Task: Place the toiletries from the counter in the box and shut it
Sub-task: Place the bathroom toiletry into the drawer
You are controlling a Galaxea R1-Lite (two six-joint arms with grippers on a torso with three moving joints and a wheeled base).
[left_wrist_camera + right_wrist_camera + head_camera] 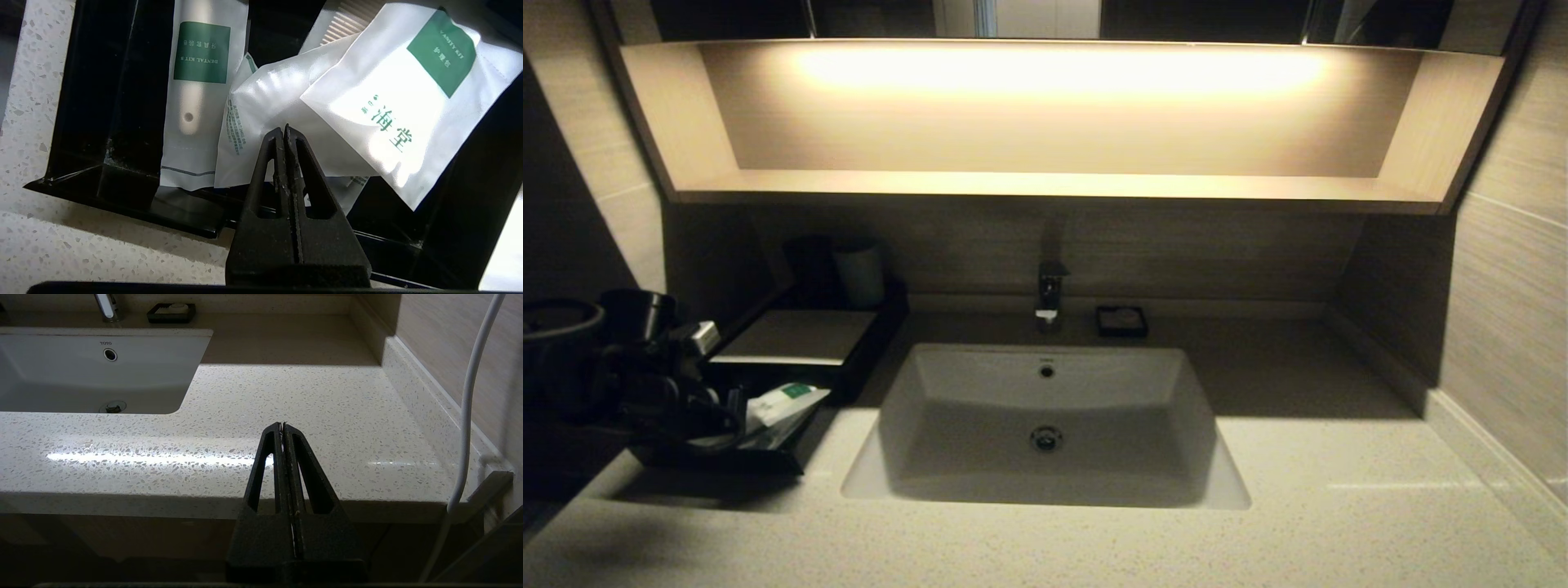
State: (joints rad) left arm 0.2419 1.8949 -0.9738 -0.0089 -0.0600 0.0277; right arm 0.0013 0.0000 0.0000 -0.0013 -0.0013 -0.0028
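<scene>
Left gripper [285, 130]: fingers pressed together, empty, poised just above the white packets [392, 102] lying in the open black box [94, 122] at the desk's [1045, 547] left end. Likely readying to shut the lid [796, 336]. Right gripper [282, 426]: fingers pressed together, parked off the desk's front edge.

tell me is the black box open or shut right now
Open. White toiletry packets lie exposed inside the black box, with nothing covering them. The shut left gripper hovers just above them; the right gripper is parked off the counter.
</scene>
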